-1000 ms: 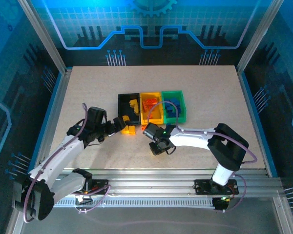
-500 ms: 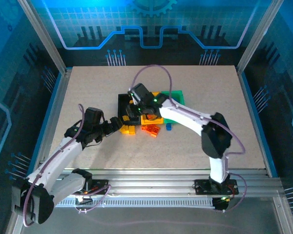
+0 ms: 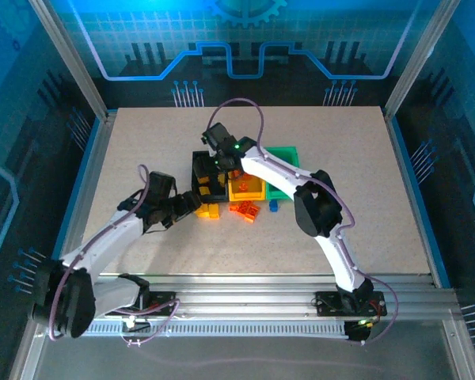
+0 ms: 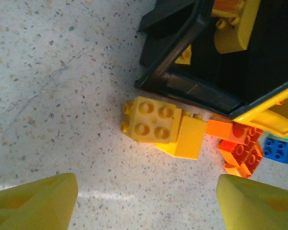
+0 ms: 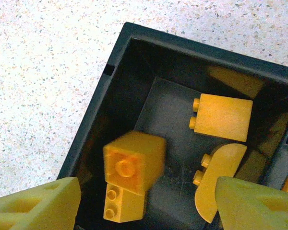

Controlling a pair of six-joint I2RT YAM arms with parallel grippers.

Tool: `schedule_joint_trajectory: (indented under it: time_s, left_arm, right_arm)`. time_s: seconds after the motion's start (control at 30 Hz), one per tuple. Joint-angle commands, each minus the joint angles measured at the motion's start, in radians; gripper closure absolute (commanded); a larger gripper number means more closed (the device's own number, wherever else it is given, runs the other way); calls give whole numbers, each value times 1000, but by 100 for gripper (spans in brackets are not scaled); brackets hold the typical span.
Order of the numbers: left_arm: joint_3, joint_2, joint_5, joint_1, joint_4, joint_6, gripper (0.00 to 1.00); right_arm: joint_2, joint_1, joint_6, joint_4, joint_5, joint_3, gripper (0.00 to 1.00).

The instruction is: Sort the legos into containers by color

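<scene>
Left hand [image 4: 144, 206] low over the worktop [image 4: 53, 96], jaws apart, nothing between them. Lined up on the loose pile, likely for the next pick.

Just beyond: yellow brick [image 4: 151, 120], studs up, squarish, no clear long axis. It touches a second yellow brick [image 4: 188, 139] lying on its side. Orange bricks [image 4: 240, 146] heaped beside these, blue brick [image 4: 278, 149] slightly apart. All sit on the worktop against the near wall of the bins, so still unsorted.

Bins run left to right: black bin [image 5: 91, 134], yellow bin [image 3: 257, 190], green bin [image 3: 285, 152].

Farthest: right hand [image 5: 146, 206] above the black bin, jaws wide, gripping nothing. Below it a blurred yellow piece [image 5: 134, 160], one stud toward the camera, judged to be dropping in. A yellow block [image 5: 223, 117] lies with studs sideways; a curved piece [image 5: 220, 177] lies long axis along the bin. Yellows go in black, then
</scene>
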Motion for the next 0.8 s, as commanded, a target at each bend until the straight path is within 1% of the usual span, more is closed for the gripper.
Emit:
schedule_joint_trajectory:
  time_s: [0.0, 0.17, 0.3, 0.4, 0.57, 0.67, 0.77]
  left_arm:
    - [18, 77, 0, -1, 85, 35, 27]
    - [79, 214, -100, -70, 129, 77, 31]
    - [91, 281, -111, -82, 177, 85, 34]
    - [87, 309, -129, -83, 187, 89, 41]
    - [71, 314, -132, -83, 188, 91, 57]
    - [61, 284, -134, -82, 168, 91, 63]
    - [50, 224, -133, -84, 133, 87, 67]
  right_arm:
    - [-103, -24, 36, 29, -19, -50, 24]
    - [-256, -39, 45, 106, -29, -226, 24]
    - [-341, -49, 52, 137, -34, -333, 24]
    - [-392, -61, 63, 160, -39, -398, 24]
    - [-425, -72, 69, 163, -28, -436, 25]
    - [-430, -75, 72, 158, -21, -438, 25]
    - [-441, -76, 75, 158, -16, -447, 26]
